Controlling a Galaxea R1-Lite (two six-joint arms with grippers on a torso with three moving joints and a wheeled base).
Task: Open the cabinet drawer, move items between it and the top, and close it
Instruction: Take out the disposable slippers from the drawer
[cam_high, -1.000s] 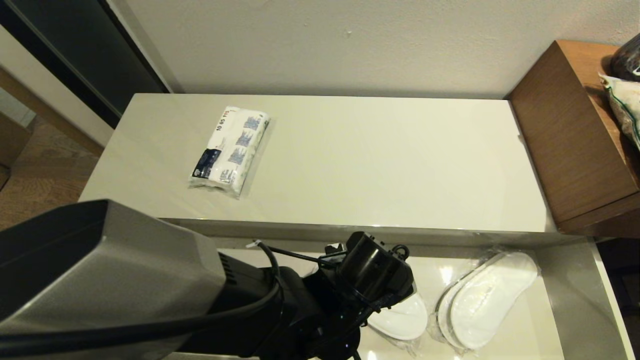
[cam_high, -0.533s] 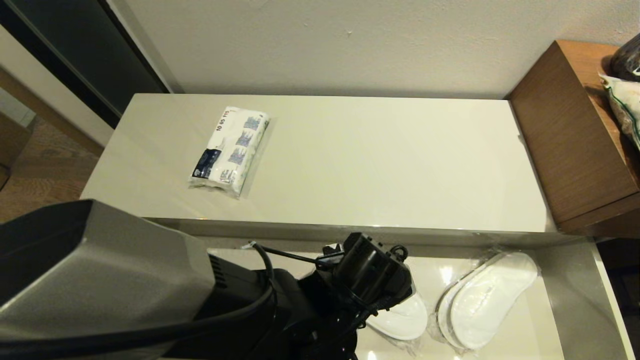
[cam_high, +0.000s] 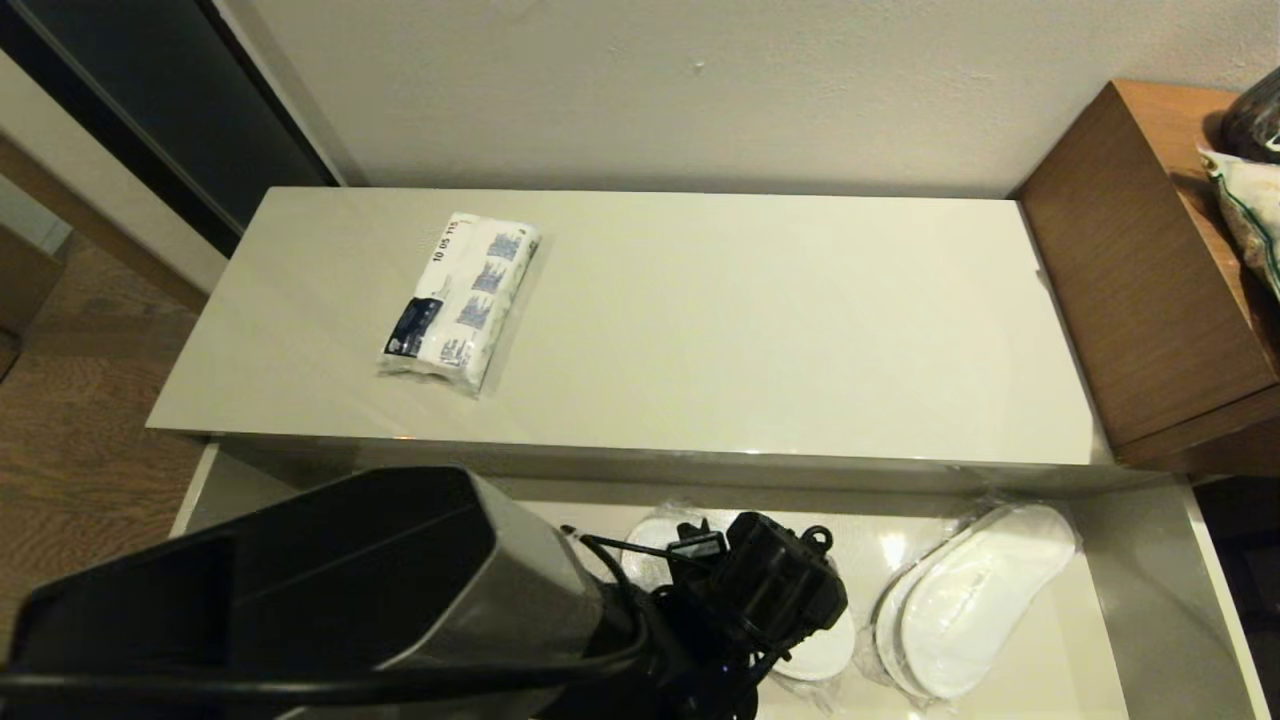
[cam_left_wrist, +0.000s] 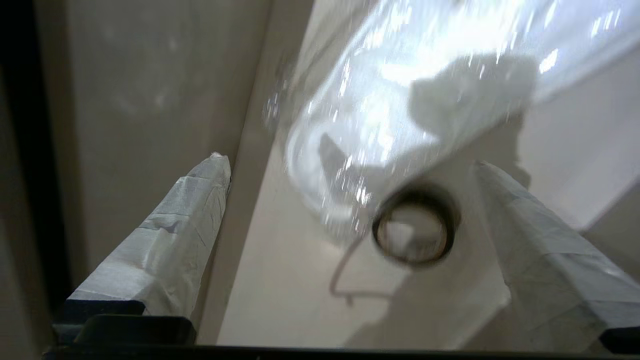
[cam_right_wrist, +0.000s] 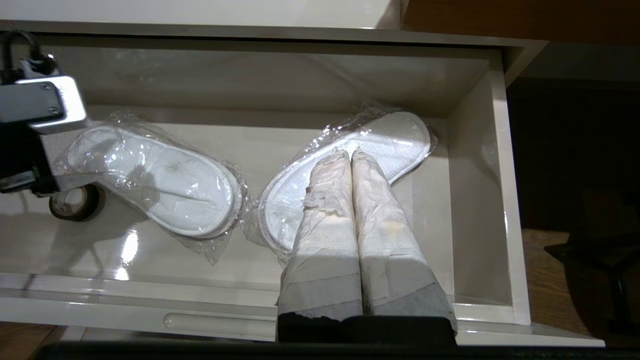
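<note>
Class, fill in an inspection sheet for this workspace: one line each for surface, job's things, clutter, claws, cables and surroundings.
Surface: glossy cabinet top, bare except the tissue packet.
Job's things: drawer pulled open; two wrapped slippers, left slipper and right slipper, lying inside.
Clutter: small black ring on the drawer floor beside the left slipper.
Claws: left claw open, over the ring and the left slipper's end; right claw shut, above the drawer.
Cables: black cable on left arm.
Surroundings: brown wooden unit at right.
</note>
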